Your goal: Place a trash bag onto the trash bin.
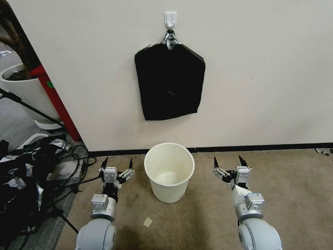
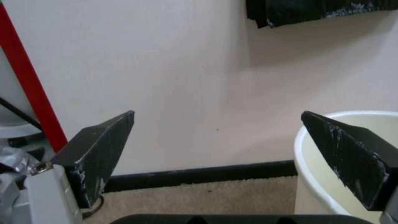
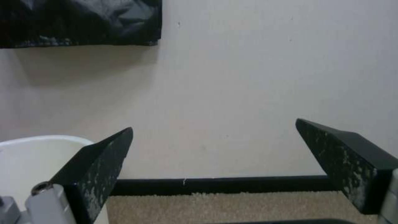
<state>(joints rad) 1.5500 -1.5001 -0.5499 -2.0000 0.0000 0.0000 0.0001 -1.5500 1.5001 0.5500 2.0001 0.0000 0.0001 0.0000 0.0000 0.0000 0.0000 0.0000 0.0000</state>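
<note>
We see the trash bin (image 2: 331, 174) cut off at both wrist views' edges, and the pack of black bags (image 3: 79, 21) likewise cropped.

Cream wall (image 1: 263, 69) ahead of me, black baseboard (image 1: 263, 147) along its foot. Tan carpet (image 1: 298, 194) below. Cables (image 1: 74, 166) piled far left.

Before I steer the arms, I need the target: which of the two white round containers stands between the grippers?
The small cream trash bin, on the carpet between both open grippers. The larger plant pot stands far left.
</note>
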